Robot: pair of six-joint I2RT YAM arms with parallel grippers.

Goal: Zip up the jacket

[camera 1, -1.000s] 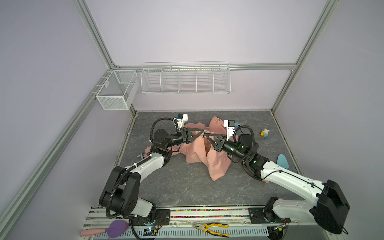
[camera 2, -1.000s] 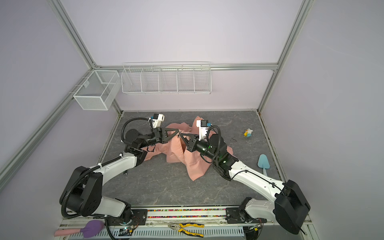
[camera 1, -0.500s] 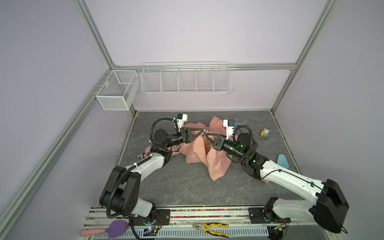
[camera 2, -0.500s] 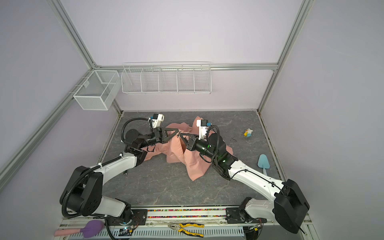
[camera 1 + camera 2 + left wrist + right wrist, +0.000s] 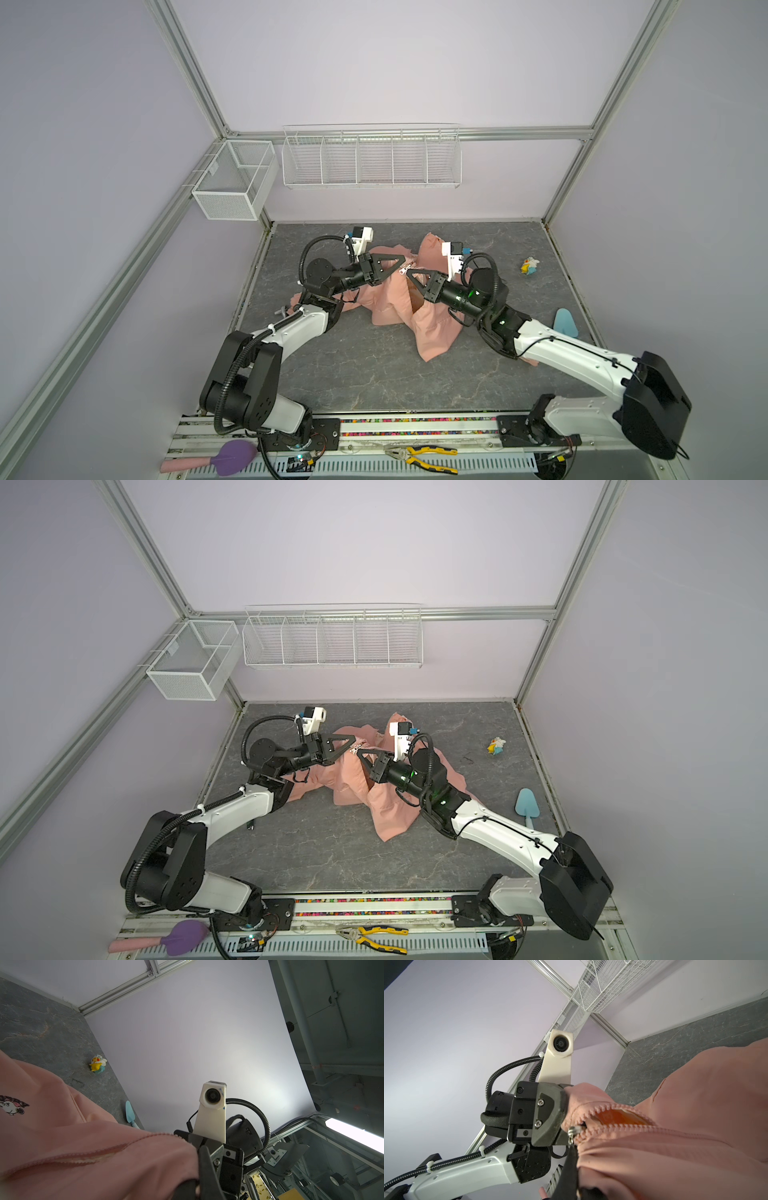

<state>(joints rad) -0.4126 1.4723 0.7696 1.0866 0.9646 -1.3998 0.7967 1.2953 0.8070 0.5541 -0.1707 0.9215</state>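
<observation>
Salmon jacket (image 5: 390,301) | left arm (image 5: 291,332), right arm (image 5: 561,349) reaching inward | fingers (image 5: 548,1113) pinching fabric

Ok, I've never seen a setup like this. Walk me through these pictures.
These are two robot arms, a left arm and a right arm, mounted at the front of a grey table; each ends in a two-finger gripper. The two wide pictures come from two cameras overhead. The two close-ups come from cameras on the wrists, so each shows the opposite arm. On the table lies a crumpled pink jacket, with a toy duck and a blue scoop to its right; pliers lie on the front rail. The left gripper and right gripper are both shut on the jacket, holding it up near its zipper, whose teeth gape apart. The right one seems to pinch the pull.
</observation>
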